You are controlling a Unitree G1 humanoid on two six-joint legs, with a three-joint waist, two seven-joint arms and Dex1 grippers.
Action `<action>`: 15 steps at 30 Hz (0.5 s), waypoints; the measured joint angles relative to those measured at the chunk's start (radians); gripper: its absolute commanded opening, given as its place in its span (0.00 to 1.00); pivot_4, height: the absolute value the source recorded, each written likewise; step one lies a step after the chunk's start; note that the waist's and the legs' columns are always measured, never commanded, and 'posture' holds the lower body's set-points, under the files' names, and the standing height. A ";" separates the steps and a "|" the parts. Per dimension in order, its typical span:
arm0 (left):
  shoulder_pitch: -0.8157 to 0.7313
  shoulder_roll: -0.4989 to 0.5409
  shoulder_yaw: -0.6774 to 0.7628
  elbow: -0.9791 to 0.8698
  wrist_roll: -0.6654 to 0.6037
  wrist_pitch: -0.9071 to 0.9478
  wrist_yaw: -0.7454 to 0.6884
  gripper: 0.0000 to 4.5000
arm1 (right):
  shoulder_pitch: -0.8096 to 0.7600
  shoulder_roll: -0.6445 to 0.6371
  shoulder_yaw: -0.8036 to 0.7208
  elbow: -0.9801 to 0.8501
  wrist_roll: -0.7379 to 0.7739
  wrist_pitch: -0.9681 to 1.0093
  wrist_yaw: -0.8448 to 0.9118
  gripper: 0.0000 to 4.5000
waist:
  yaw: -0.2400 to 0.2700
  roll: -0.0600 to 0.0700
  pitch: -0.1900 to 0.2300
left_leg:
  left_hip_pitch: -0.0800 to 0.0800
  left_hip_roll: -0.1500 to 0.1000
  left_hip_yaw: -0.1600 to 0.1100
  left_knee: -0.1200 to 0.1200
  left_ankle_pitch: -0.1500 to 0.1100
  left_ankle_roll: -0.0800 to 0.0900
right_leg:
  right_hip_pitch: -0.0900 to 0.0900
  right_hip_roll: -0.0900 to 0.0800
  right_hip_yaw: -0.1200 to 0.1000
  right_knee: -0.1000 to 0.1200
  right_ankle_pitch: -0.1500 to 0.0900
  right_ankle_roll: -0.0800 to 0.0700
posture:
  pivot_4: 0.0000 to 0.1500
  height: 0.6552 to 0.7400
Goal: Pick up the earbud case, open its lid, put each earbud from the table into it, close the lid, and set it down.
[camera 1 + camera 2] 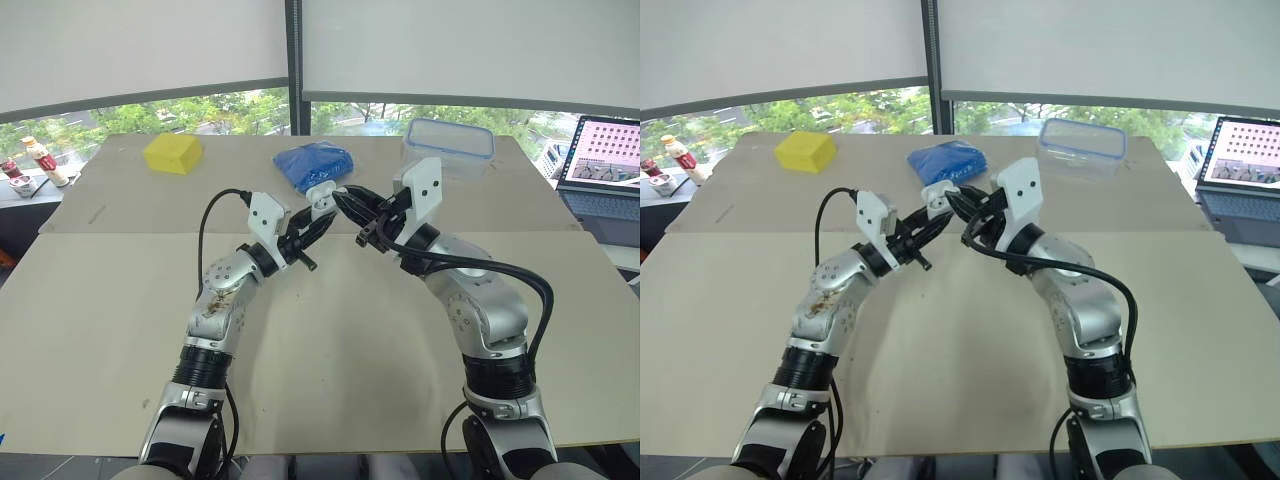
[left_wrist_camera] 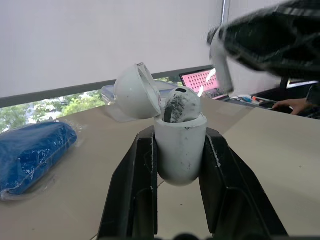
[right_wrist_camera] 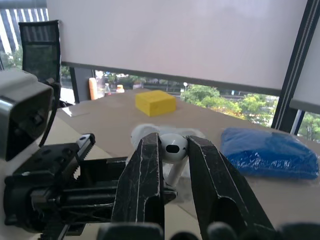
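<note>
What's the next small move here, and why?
Probably ease the right end effector in to set its earbud into the case: the left end effector grips the case with the lid open, a seated earbud fills one side, and the held one is close by.

Just beyond the left gripper (image 2: 180,134) and the right gripper (image 3: 173,140): a blue pouch (image 1: 313,165), flat on the brown table (image 1: 320,340). Farther out on the left gripper's outer side, well apart: a yellow block (image 1: 173,154). Past the right gripper, near the table's far edge: a clear lidded box with a blue rim (image 1: 448,145). Well off the right gripper's outer side: an open laptop (image 1: 605,165) with a pink screen, a person's hand (image 2: 295,104) near it. Far out on the left gripper's side: small bottles (image 1: 45,160) and a black chair (image 3: 40,45).
</note>
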 measured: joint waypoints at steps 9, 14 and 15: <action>0.030 0.008 -0.020 -0.041 0.000 0.024 -0.018 0.14 | -0.004 0.001 0.000 0.013 0.001 0.000 -0.017 0.08 | 0.000 0.000 0.000 | 0.000 0.000 0.000 0.000 0.000 0.000 | 0.000 0.000 0.000 0.000 0.000 0.000 | 1.00 1.00; 0.033 0.016 -0.020 -0.053 -0.001 0.031 -0.025 0.14 | -0.012 -0.012 0.001 0.029 -0.003 -0.003 -0.017 0.08 | 0.002 0.000 0.000 | 0.000 0.000 0.000 0.000 0.000 0.000 | 0.000 0.000 0.000 0.000 0.000 0.000 | 1.00 1.00; 0.034 0.016 -0.020 -0.054 -0.001 0.032 -0.026 0.14 | -0.011 -0.022 0.005 0.030 -0.012 -0.004 -0.014 0.08 | 0.002 0.000 0.000 | 0.000 0.000 0.000 0.000 0.000 0.000 | 0.000 0.000 0.000 0.000 0.000 0.000 | 1.00 1.00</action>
